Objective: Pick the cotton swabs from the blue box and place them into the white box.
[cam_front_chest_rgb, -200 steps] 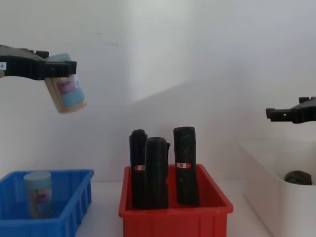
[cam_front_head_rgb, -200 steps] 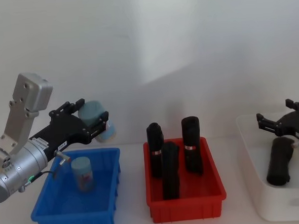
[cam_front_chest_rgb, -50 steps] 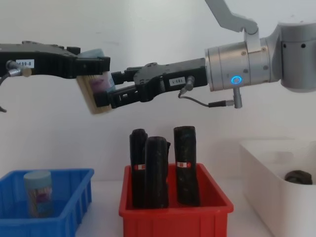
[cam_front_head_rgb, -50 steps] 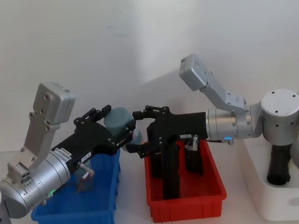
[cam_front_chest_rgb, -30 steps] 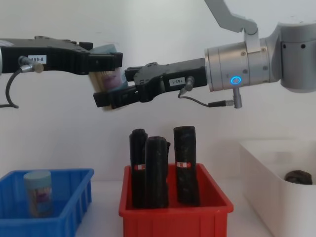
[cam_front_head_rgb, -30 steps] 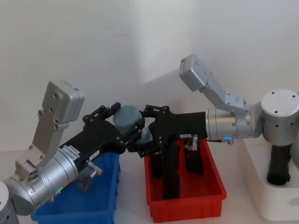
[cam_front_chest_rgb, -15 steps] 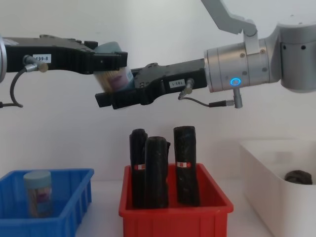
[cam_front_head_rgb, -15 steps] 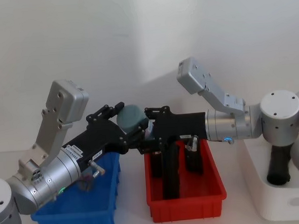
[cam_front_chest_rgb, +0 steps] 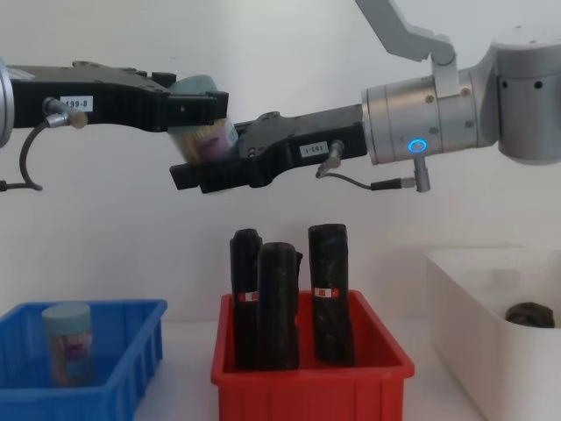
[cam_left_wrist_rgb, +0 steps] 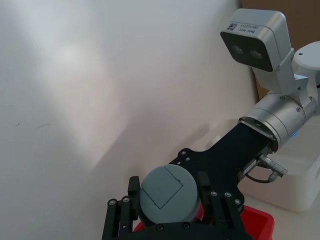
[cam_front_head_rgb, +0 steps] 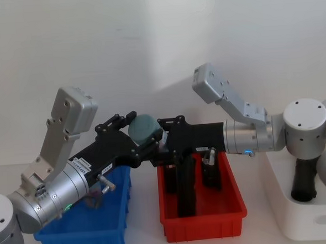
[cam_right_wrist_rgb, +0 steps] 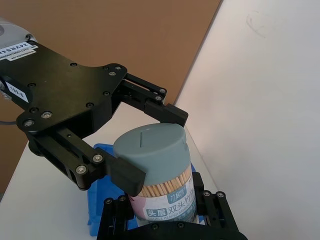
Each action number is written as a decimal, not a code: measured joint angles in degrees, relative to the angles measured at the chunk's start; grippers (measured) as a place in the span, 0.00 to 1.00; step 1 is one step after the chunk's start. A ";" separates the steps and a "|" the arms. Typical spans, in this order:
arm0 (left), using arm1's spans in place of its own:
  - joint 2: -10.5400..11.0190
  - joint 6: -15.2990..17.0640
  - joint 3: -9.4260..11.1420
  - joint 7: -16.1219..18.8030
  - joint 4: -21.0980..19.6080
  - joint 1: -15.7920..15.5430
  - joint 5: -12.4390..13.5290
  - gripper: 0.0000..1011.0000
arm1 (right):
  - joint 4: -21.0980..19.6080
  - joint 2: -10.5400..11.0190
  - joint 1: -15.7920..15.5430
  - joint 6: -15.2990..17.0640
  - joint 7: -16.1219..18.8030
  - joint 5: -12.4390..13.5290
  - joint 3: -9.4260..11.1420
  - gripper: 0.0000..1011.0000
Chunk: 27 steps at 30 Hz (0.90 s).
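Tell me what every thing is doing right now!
Clear plastic swab tub with grey-blue lid: in the air, tilted.
Left pincer: shut on its lid end.
Right pincer: shut on its lower end.
Second swab tub: upright in blue plastic bin.
Three black rolls: upright in red plastic bin.
White plastic box: holds one black roll.

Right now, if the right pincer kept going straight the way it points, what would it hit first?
The cotton swab tub, held in mid-air by the left pincer. The right pincer points leftward at it, its fingers already flanking the tub's lower body, apparently touching it. Just beyond is the left pincer itself.
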 joint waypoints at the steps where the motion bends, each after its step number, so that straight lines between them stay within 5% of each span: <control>1: 0.00 0.00 0.00 -0.01 0.00 0.00 0.00 0.70 | -0.01 0.00 0.00 -0.01 -0.01 -0.01 0.00 0.65; 17: -0.04 0.00 0.05 -0.11 -0.01 -0.05 0.06 0.71 | -0.09 0.04 -0.04 -0.11 -0.16 -0.15 -0.03 0.65; 27: -0.04 0.00 0.06 -0.19 -0.01 -0.04 0.06 0.96 | -0.09 0.05 -0.04 -0.13 -0.25 -0.18 -0.03 0.65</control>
